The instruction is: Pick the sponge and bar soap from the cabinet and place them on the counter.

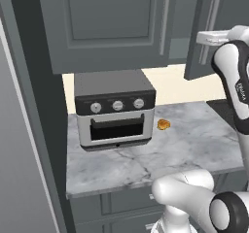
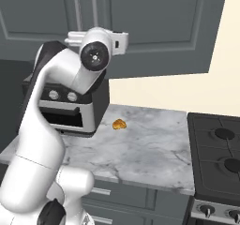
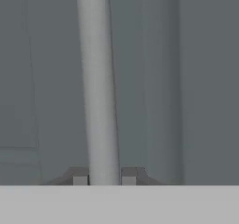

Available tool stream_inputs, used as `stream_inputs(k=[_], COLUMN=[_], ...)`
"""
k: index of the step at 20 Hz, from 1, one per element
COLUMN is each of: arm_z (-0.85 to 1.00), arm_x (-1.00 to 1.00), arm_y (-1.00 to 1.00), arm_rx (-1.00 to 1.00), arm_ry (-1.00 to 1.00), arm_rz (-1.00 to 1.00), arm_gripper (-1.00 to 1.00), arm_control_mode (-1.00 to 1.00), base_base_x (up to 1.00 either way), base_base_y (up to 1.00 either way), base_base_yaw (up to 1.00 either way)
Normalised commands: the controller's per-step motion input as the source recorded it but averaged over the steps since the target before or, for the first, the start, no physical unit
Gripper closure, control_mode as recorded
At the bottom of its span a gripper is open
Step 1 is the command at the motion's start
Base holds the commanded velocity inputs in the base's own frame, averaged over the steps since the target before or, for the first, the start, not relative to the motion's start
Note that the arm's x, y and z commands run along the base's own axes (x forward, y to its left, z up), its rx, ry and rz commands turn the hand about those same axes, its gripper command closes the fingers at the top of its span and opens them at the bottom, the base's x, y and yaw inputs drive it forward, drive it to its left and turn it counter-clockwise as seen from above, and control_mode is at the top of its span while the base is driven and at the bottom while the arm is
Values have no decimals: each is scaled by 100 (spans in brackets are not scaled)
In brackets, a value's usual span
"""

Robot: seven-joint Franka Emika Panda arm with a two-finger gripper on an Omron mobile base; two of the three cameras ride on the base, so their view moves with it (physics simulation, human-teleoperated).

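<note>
Pincer (image 3: 103, 177) tips astride cabinet (image 3: 186, 78) handle (image 3: 98, 78), contact unclear.

Even, flat light all round me, with no glare.

My base views are sharp; no shadow lies under the toaster oven (image 1: 115, 109) on the counter (image 1: 194, 144). Close to my fingertips (image 3: 80, 177) the cabinet (image 3: 205, 78) handle (image 3: 97, 83) looks soft and blurred.
</note>
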Motion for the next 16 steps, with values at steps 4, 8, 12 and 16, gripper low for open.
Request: stream_inputs(k=[4,8,12,16], arm_z=[36,38,36,36], arm_x=[-49,-51,-53,-56], arm_y=[-44,-44,-44,-45], arm_rx=[0,0,0,0], arm_ry=[-4,-3,-3,-3], arm_rz=[9,8,8,8], arm_gripper=[100,100,100,100], arm_control_mode=[-100,-100,-100,-100], base_base_x=[0,0,0,0], base_base_y=[0,0,0,0], base_base_yaw=[0,0,0,0])
